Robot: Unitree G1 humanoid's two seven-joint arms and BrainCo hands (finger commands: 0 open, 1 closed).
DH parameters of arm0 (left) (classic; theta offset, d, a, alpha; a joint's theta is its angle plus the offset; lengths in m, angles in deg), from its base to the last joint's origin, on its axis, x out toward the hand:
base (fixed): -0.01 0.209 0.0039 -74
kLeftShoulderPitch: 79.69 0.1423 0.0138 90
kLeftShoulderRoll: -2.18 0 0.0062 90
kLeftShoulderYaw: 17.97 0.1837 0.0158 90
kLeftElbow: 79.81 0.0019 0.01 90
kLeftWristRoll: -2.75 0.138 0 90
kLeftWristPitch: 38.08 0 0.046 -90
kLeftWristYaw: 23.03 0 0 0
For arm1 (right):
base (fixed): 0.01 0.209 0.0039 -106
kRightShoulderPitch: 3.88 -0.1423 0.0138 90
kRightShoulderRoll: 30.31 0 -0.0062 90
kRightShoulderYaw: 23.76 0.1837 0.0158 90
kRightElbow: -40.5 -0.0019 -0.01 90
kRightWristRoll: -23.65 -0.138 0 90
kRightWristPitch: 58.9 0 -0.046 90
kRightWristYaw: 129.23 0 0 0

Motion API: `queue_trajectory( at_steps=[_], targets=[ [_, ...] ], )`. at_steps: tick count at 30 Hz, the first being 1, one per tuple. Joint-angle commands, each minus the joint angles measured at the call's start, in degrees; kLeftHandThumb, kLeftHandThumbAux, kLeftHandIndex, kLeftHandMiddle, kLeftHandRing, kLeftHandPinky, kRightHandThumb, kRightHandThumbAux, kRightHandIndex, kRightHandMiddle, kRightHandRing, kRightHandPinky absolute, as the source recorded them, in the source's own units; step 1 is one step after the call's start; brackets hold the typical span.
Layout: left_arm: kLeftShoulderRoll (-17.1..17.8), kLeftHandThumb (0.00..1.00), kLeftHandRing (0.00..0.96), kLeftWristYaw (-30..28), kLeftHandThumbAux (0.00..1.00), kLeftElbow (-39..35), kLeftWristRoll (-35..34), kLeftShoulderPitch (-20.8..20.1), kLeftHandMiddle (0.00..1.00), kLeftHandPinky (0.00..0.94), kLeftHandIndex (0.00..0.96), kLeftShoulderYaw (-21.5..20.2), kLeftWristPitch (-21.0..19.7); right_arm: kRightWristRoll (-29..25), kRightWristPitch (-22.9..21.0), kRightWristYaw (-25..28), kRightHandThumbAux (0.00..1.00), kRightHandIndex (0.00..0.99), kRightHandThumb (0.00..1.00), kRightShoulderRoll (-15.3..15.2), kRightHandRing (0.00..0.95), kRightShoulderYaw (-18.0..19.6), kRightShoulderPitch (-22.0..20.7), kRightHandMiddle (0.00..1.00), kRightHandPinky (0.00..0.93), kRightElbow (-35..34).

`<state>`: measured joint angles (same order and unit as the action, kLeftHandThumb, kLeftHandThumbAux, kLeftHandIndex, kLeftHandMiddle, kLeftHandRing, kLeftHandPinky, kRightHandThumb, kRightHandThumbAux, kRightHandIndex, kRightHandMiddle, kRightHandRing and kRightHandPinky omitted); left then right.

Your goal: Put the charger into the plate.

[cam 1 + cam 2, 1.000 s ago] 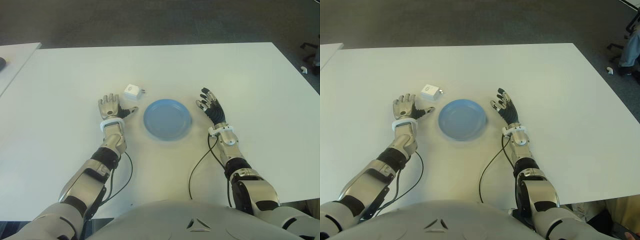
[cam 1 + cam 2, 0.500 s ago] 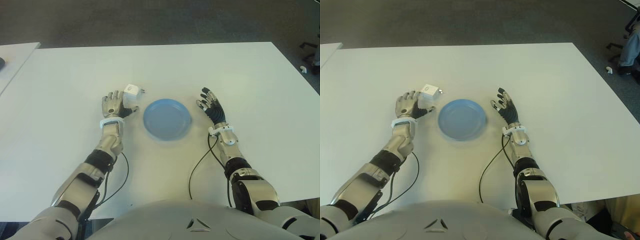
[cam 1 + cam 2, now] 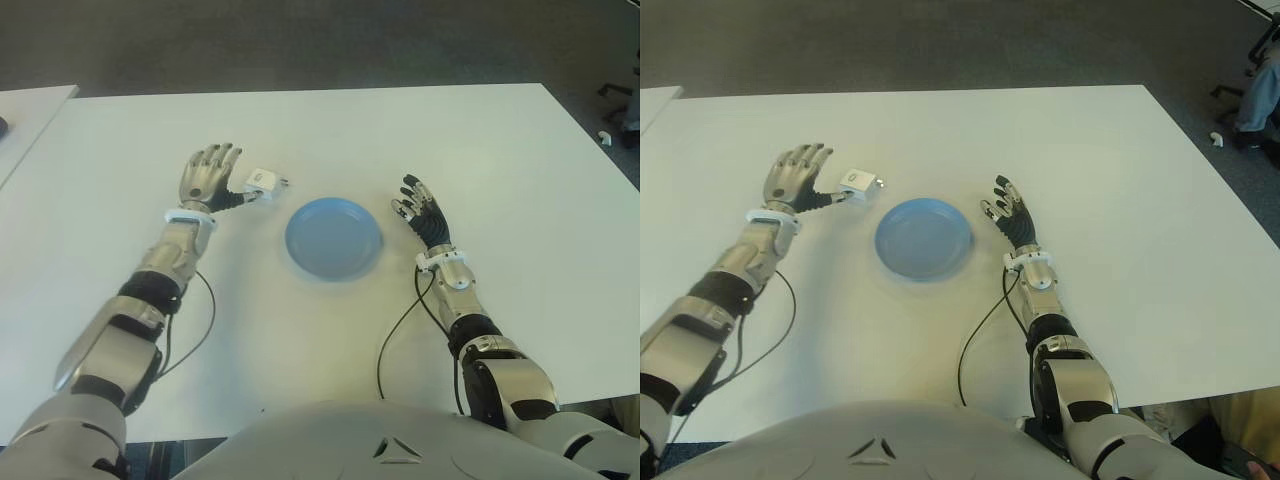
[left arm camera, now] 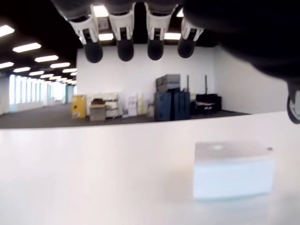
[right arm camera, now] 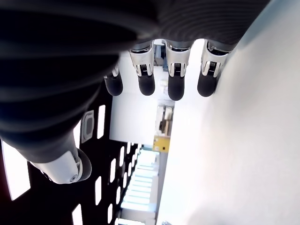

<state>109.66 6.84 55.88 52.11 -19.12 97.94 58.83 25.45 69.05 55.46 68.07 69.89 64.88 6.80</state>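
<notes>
Eye views: the left hand (image 3: 205,177), fingers spread, hovered upper left beside the white charger (image 3: 263,183), which lay on the table (image 3: 330,130) just left of the blue plate (image 3: 333,239), evidently positioned for grasping. The right hand (image 3: 423,212) showed right of the plate.

Left wrist view: the charger (image 4: 233,169) sat ungrasped at lower right beneath extended fingertips (image 4: 124,50).

Right wrist view: fingers (image 5: 176,89) straight, holding nothing.

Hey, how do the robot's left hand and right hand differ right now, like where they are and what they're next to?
The left hand sits right beside the white charger, its thumb reaching toward it; the right hand has nothing near it but the blue plate. The left hand is farther up the table than the plate; the right hand is level with it. Both have fingers spread and hold nothing.
</notes>
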Motion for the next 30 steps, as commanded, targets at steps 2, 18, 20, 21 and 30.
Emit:
queue_trajectory(
  at_steps=[2,18,20,21,30],
  targets=[
    [0.91,0.161,0.0,5.39,0.315,5.44,2.67,-2.43,0.0,0.0,0.0,2.95,5.87,0.02,-0.84,0.29,0.631,0.0,0.126,0.63,0.091,-0.22,1.4,0.083,0.063,1.46],
    [0.52,0.129,0.0,11.26,0.299,15.09,4.64,-6.94,0.0,0.0,0.0,7.53,12.04,0.27,0.58,0.86,0.639,0.0,0.086,0.42,0.117,-0.36,1.25,0.11,0.056,2.44],
    [0.4,0.127,0.0,10.99,0.298,15.79,4.66,-7.22,0.0,0.0,0.0,7.95,12.49,0.35,0.59,0.83,0.637,0.0,0.08,0.34,0.115,-0.4,1.24,0.109,0.048,2.4],
    [0.37,0.126,0.0,10.96,0.297,16.03,4.64,-7.32,0.0,0.0,0.0,8.09,12.63,0.38,0.6,0.83,0.637,0.0,0.078,0.32,0.114,-0.41,1.24,0.109,0.047,2.4],
    [-1.19,0.106,0.0,6.83,0.305,21.25,3.83,-8.08,0.0,0.0,0.0,10.24,16.01,0.42,0.57,0.92,0.627,0.0,0.063,0.14,0.099,-0.5,1.29,0.096,0.042,2.36]
  ],
)
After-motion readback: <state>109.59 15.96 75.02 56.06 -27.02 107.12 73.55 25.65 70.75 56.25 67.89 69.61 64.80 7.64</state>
